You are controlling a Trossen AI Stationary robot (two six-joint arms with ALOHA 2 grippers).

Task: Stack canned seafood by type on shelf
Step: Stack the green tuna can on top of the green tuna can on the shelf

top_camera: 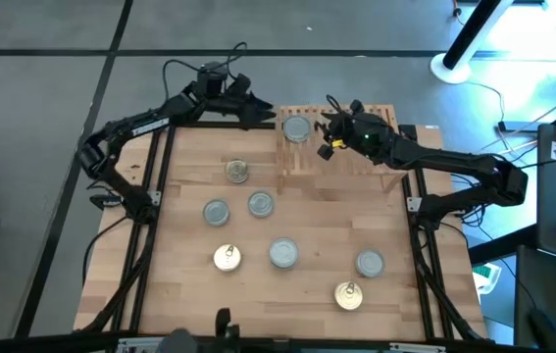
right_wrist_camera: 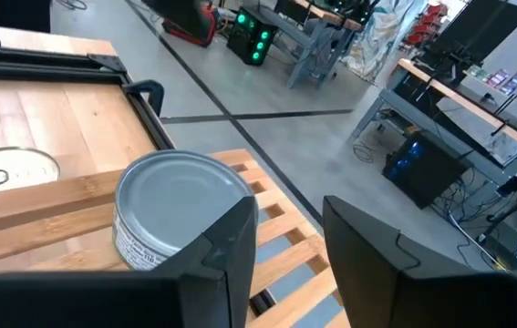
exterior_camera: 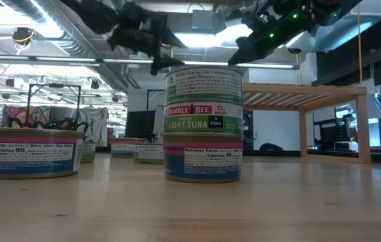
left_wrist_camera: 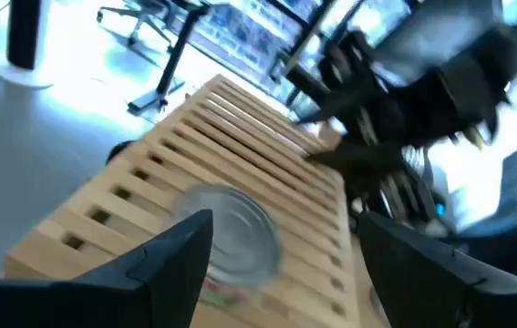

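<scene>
Silver-topped tin on shelf (upright)

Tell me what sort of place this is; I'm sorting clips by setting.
Probably a robotics lab or workshop: a plank table on a bare concrete floor, exposed ceiling ducts, and workbenches with computer gear behind.

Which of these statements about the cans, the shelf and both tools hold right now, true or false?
1. One silver-topped can sits on the shelf. True.
2. Three gold-topped cans lie on the table. True.
3. The right tool grips a can. False: it is open and empty, with the shelf can beside it.
4. The left tool hovers over the table's front edge. False: it is at the shelf's left end, open.
</scene>
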